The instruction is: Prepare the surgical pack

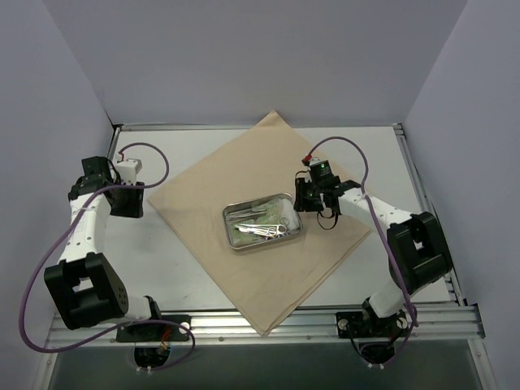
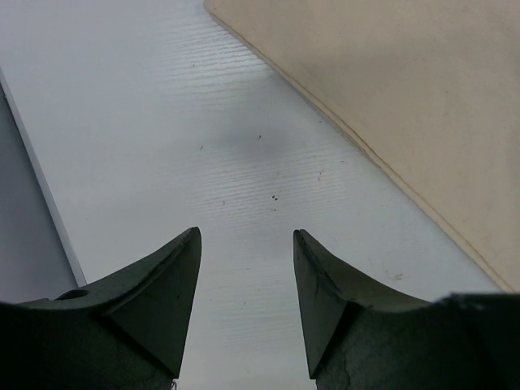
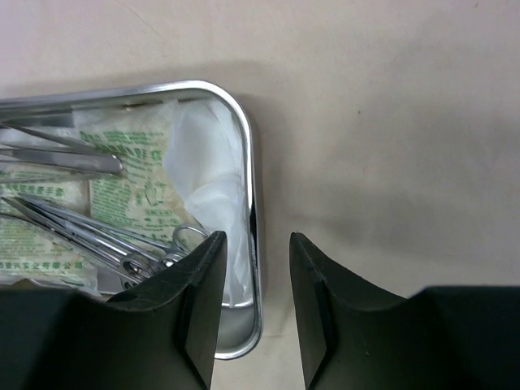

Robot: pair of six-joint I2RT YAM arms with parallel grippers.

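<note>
Spread as a diamond on the white table (image 1: 382, 154): beige cloth (image 1: 244, 162). At its middle, steel tray (image 1: 226, 221) with forceps (image 3: 89, 236), tweezers (image 3: 65, 158), green packets (image 3: 134, 175) and a white wad (image 3: 211, 162). Just right of it, above the tray's right rim: right gripper (image 3: 257, 237), jaws narrowly parted, empty. At frame left, off the cloth over bare table: left gripper (image 2: 247, 233), jaws moderately apart, empty.

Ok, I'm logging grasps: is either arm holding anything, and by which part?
Nothing is held. The left fingers stand open over the table; the right fingers stand open beside the tray, gripping nothing.
</note>
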